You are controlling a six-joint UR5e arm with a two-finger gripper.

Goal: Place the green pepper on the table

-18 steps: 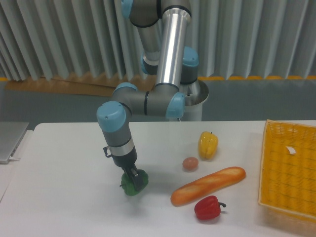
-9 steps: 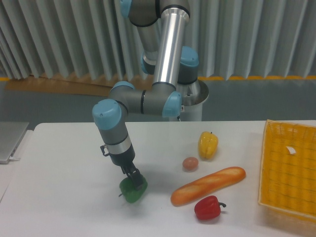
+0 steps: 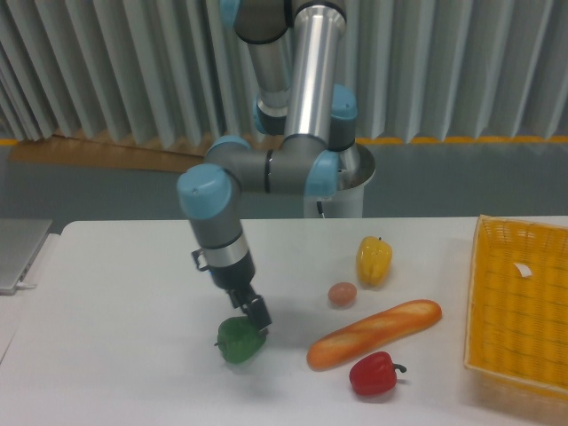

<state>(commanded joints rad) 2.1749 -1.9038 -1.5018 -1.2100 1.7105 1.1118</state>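
- Well, white table (image 3: 115, 355) fills lower half of the view; straight left edge visible.
- UR5e arm (image 3: 306, 98), silver tubes w/ light-blue joint caps, comes down from top centre and bends left over the table.
- Yellow wicker basket (image 3: 519, 306) sits at right edge of table, a small white scrap inside; well apart from the arm.
- Baguette (image 3: 374, 334) lies diagonally centre-right, between the basket and the green pepper.
- Green pepper (image 3: 240, 341) rests on the table, front-centre-left, just below the gripper, short stem pointing left.
- Yellow bell pepper (image 3: 374, 260) stands upright behind the baguette.
- Red bell pepper (image 3: 374, 374) lies just in front of the baguette, stem to the right.
- Gripper (image 3: 256, 317), black, tilted down-right, at the pepper's upper right edge; can't tell if fingers are spread or pinching, nor whether they touch the pepper.
- Small brownish round item (image 3: 342, 294), maybe an egg, sits near the yellow pepper, just behind the baguette.
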